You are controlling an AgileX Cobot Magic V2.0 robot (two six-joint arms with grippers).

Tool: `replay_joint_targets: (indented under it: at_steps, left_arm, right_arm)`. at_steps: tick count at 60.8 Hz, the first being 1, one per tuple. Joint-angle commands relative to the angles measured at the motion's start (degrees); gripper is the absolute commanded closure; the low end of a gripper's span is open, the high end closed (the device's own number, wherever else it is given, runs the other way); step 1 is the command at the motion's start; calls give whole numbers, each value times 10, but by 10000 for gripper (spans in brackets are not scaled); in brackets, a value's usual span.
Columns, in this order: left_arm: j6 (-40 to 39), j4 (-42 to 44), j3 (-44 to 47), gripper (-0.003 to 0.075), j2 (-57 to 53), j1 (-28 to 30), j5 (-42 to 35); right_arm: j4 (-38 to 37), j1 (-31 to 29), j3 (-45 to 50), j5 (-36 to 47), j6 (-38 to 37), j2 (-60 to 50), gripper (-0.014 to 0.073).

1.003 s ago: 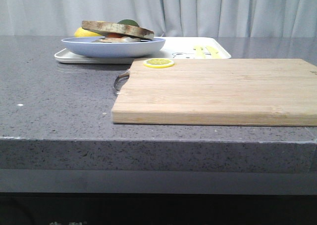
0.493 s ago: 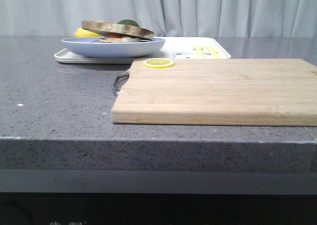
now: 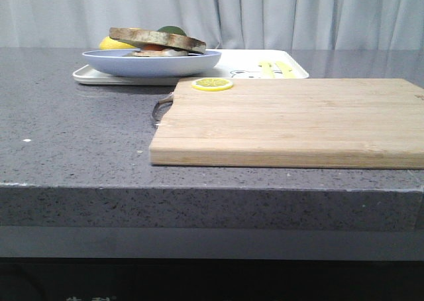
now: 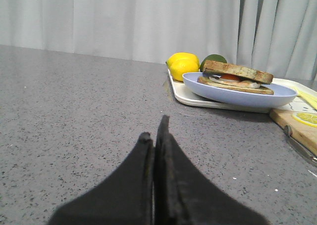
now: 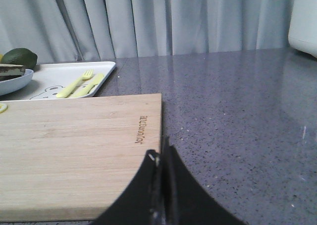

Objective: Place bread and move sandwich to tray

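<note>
Left end effector (image 4: 157, 136): fingers pressed together, empty, low over bare grey surface (image 4: 74, 111).
Right end effector (image 5: 161, 158): fingers pressed together, empty, at edge of wooden cutting board (image 5: 74, 140).
Sandwich (image 3: 158, 40): bread (image 3: 169, 38) on top, on blue plate (image 3: 151, 63), plate resting on tray (image 3: 252, 65).
Judgement: both goals appear met; best handling is none, arms kept clear and withdrawn without nudging plate.
</note>
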State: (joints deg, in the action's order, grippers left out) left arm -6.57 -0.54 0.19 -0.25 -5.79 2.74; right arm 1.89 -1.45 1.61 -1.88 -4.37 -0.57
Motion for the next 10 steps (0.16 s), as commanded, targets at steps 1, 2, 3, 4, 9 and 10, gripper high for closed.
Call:
replay_joint_targets:
  at_steps: [1,2,3,4,9,10]
  left_arm:
    - [-5,0,1,741,-11,-4,-48]
    - [-5,0,1,741,-11,-4,-48]
    - [-5,0,1,741,-11,-4,-48]
    - [-5,0,1,741,-11,-4,-48]
    - [-5,0,1,741,-11,-4,-48]
    - [-5,0,1,741,-11,-4,-48]
  right_arm:
    - [-7,-3,-2,50,-2,-10,662]
    - [-7,-3,-2,50,-2,-10,662]
    - [-7,-3,-2,50,-2,-10,662]
    - [-7,-3,-2,50,-2,-10,662]
    - [-7,-3,-2,50,-2,-10,662]
    - [-7,-3,-2,50,-2,-10,662]
